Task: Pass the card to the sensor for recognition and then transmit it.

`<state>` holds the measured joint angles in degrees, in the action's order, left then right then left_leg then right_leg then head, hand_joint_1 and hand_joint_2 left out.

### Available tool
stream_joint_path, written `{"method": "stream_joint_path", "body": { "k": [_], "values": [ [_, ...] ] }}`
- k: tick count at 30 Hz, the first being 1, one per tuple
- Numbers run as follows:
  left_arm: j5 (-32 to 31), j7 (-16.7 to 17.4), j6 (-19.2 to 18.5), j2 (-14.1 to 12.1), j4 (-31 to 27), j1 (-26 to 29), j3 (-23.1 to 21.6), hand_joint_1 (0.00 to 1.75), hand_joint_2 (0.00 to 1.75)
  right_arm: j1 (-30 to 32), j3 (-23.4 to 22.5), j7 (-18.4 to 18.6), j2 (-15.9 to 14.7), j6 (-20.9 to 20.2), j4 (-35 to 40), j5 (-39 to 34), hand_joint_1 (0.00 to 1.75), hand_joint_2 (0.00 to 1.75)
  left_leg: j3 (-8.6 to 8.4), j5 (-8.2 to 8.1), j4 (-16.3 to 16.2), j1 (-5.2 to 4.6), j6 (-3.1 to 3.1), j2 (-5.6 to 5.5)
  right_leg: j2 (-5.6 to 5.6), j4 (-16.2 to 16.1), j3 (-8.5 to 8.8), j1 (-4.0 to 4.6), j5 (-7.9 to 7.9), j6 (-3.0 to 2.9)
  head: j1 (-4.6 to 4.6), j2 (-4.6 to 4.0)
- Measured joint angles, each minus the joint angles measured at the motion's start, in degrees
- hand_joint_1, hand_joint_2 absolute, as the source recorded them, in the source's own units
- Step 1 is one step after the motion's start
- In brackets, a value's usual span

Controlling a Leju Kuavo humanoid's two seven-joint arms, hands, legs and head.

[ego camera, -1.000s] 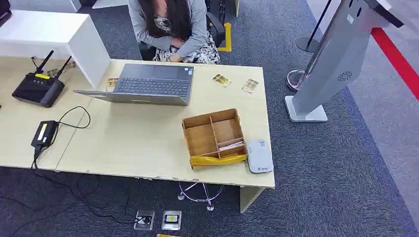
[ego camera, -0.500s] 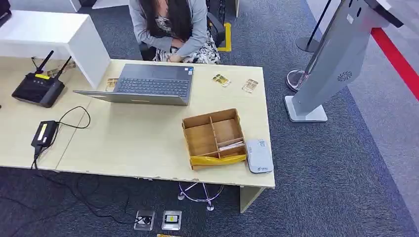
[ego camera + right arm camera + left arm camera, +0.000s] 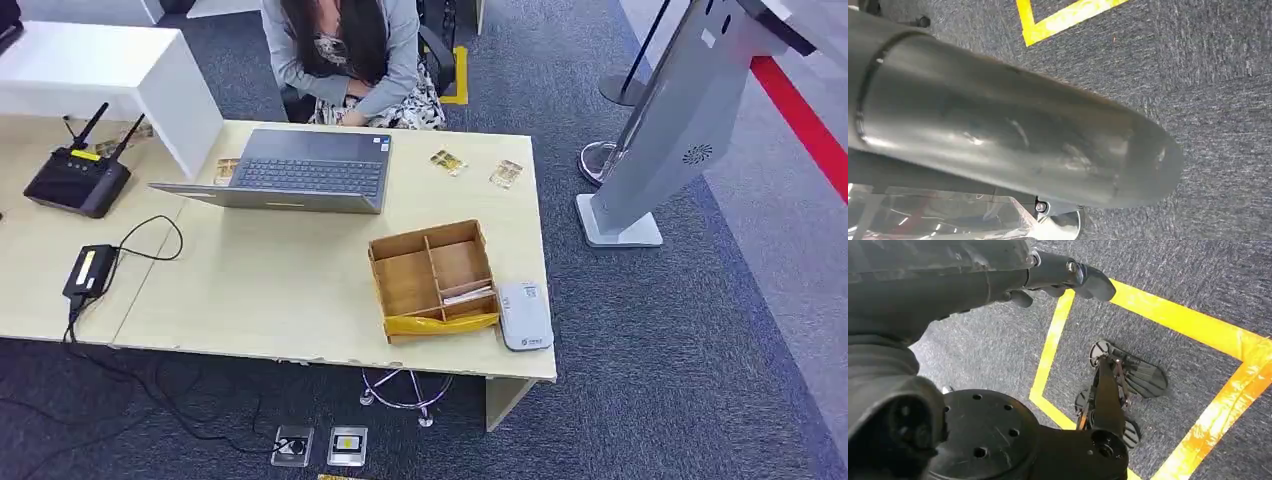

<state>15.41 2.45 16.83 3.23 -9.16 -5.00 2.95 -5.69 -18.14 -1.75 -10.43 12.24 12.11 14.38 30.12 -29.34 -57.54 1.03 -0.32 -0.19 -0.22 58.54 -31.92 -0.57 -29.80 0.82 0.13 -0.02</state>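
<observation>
Left hand (image 3: 998, 275) over carpet holding nothing, right hand (image 3: 1013, 135) state unclear, card (image 3: 467, 296) in wooden tray (image 3: 432, 248), well apart

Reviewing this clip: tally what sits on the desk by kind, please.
Laptop: 1
Router: 1
Power adapter: 1
Wooden divided box: 1
White card reader: 1
Small gold packets: 4
Total: 9
</observation>
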Motion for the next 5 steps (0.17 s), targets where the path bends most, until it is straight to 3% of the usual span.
{"method": "stream_joint_path", "body": {
  "k": [5],
  "values": [
    [0.3,-0.1,-1.2,-0.2,0.0,0.0,0.0,0.00,0.00,0.0,0.0,0.0,0.0,0.4,0.0,-0.3,0.00,0.00,0.00,0.00,0.0,0.00,0.00,0.00,0.00,0.0,0.00,0.00,0.00,0.00,0.00,0.02]
  ]
}}
